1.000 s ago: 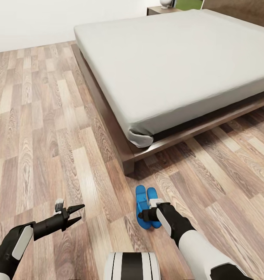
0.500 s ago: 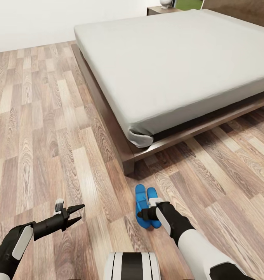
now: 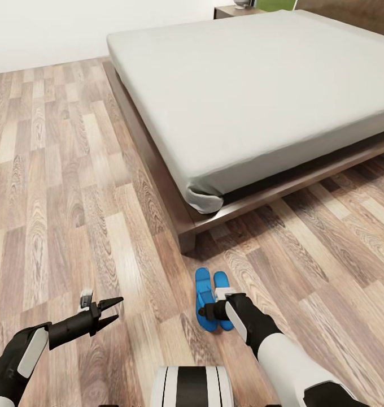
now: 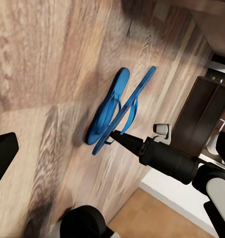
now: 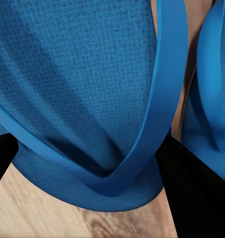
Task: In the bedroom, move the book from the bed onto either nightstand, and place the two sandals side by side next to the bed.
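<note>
1. Two sandals: bright blue flip-flops, on wood floor just off the foot corner of the bed. Lying close alongside each other, toes away from the bed. Left wrist view: one sandal lies flat; the other sandal is tilted, strap side facing away from its mate. Prob. tipped because the gripper is still at it, i.e. placement not finished.

2. Right gripper: down at toe end of the pair. Right wrist view: black fingers set apart, either side of the sandal strap, sole fabric close up. Whether pads press the strap or only flank it: cannot tell. Head view hides this contact behind the wrist.

3. Left gripper: hovers over bare floor, well apart from sandals, fingers parted, nothing held. Likely parked out of the way.

4. Bed: pale grey mattress, dark frame. Mattress top seen here is bare.

5. Nightstand: far corner by headboard, partly cropped; small pale object on it, too small to ID.

6. View notes: head view gives the layout and sandals-to-bed relation; left wrist gives the tilt; right wrist gives the strap detail.
</note>
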Tool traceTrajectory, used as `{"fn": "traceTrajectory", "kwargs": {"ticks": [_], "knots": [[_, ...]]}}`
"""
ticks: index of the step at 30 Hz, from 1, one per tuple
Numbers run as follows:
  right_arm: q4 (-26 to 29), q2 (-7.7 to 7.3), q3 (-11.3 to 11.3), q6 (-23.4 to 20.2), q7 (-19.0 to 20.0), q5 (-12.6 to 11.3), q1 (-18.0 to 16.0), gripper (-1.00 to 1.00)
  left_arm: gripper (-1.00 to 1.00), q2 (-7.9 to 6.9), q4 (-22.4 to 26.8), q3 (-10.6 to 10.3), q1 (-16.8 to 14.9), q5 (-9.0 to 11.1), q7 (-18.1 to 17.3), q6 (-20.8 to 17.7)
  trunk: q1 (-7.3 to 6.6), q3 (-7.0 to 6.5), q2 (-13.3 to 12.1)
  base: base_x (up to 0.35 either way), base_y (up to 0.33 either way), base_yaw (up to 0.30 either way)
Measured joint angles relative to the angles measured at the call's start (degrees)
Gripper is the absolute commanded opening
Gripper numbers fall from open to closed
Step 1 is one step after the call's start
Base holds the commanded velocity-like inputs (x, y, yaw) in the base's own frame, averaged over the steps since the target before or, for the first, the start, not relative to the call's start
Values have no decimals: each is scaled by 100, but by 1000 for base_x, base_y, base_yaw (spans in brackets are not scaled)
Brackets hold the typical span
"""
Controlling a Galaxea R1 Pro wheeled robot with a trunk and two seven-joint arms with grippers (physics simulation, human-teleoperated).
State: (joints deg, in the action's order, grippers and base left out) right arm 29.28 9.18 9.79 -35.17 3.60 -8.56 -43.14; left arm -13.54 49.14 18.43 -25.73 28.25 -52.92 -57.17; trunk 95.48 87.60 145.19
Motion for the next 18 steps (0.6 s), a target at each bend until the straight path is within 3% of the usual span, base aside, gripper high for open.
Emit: {"fn": "traceTrajectory", "kwargs": {"ticks": [6,18], "knots": [[0,0,0,0,-1,0,1,-100,100,0,0,-2,0,0,0,0,15,133,8,0,0,0],[3,-8,0,0,-1,11,-1,-100,100,0,0,-1,0,2,0,-1,15,134,8,0,0,0]]}}
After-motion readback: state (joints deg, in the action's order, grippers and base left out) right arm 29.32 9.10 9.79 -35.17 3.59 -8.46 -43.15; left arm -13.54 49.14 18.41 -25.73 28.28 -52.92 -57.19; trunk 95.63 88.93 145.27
